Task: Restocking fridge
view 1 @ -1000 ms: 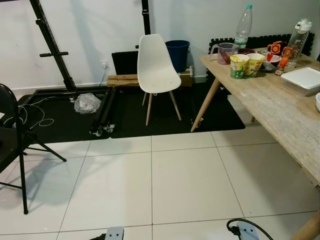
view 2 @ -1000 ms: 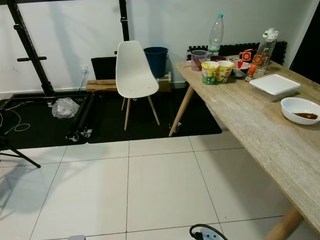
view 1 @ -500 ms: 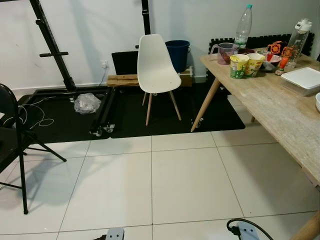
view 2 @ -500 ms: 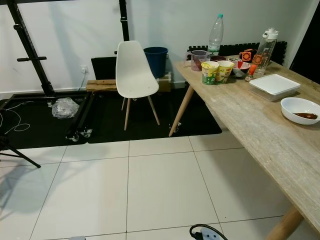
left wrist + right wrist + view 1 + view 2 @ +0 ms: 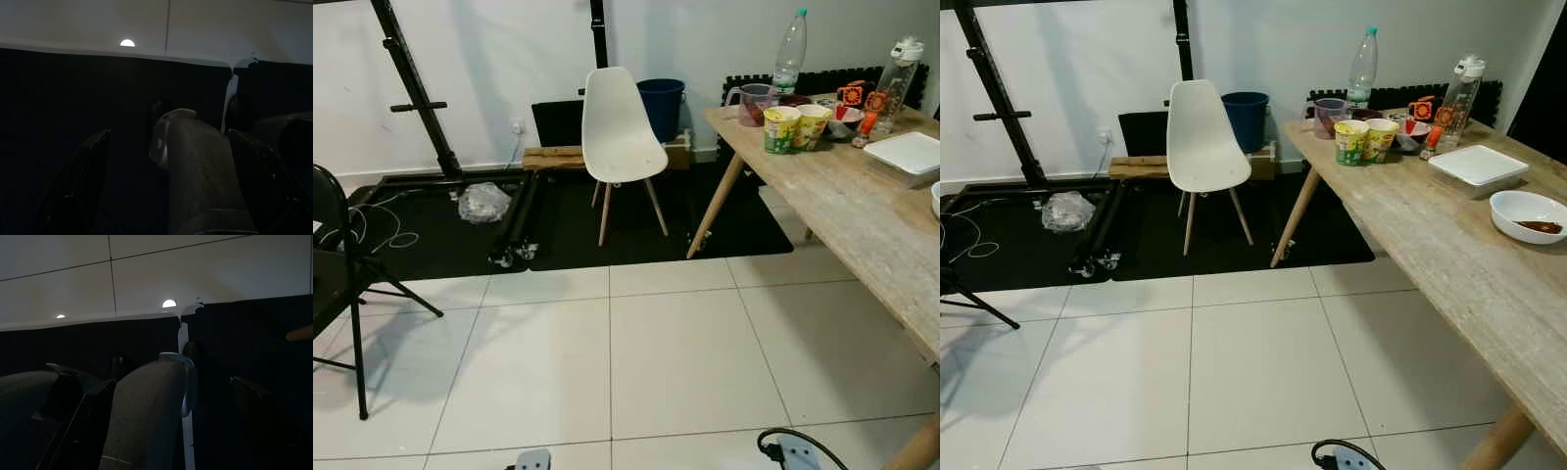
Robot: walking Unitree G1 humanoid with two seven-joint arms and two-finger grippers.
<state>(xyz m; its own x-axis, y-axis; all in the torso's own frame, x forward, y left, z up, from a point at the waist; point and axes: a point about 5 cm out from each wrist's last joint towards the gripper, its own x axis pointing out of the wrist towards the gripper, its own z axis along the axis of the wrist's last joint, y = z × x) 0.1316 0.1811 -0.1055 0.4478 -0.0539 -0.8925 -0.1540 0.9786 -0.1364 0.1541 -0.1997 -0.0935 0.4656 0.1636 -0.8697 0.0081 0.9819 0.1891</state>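
Observation:
No fridge is in sight. A long wooden table (image 5: pixel 1449 264) on the right carries a clear water bottle (image 5: pixel 1362 56), a tinted jug (image 5: pixel 1329 116), two yellow-green cups (image 5: pixel 1352 142), a tall bottle with a white lid (image 5: pixel 1458 98), a white lidded container (image 5: pixel 1478 164) and a white bowl (image 5: pixel 1528 213). Both arms hang idle. My left gripper (image 5: pixel 168 134) is open in the dark, over a grey rounded part and white tiles. My right gripper (image 5: pixel 172 382) is open too, holding nothing.
A white chair (image 5: pixel 1200 137) stands on a black mat ahead, with a blue bin (image 5: pixel 1246 117) behind it. A black metal rack (image 5: pixel 411 88) and a plastic bag (image 5: pixel 482 201) are at the back left. A black folding chair (image 5: pixel 337 284) is at the left. A black cable (image 5: pixel 1342 455) is on my right arm.
My left arm has shifted very slightly. Nothing on the table or floor has moved, and both arms still hang.

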